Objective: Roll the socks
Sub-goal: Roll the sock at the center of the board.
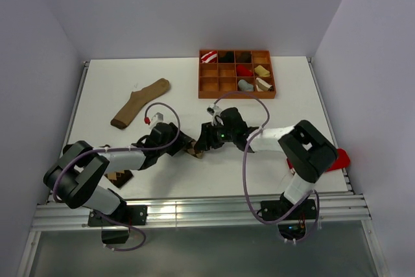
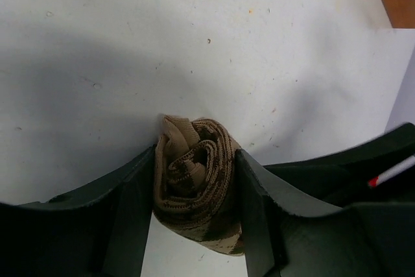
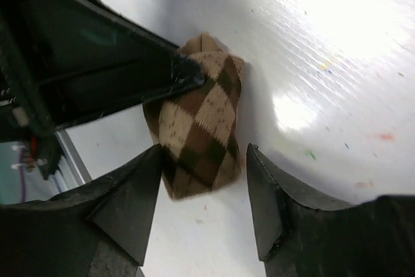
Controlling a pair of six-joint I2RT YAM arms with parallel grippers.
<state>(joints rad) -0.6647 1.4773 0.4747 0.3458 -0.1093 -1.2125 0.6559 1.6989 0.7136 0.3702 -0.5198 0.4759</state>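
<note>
Between the left fingers [image 2: 133, 205]: the rolled argyle sock [image 2: 194, 173], pressed on both flanks, its spiral end facing the wrist camera.
Left gripper [image 2: 194, 192]: clamped on that roll.
Right gripper [image 3: 204, 154]: fingers [image 3: 266, 186] apart, straddling the same roll from the opposite side, with a gap at one flank.
Roll's place: on the table [image 1: 292, 115], mid-width, between the two wrists.
Darker argyle sock [image 1: 120, 178]: eight o'clock from the roll, partly under the left arm.
Long tan sock [image 1: 139, 104]: ten o'clock, well apart.
Compartment tray [image 1: 237, 95]: one o'clock, at the far edge.
</note>
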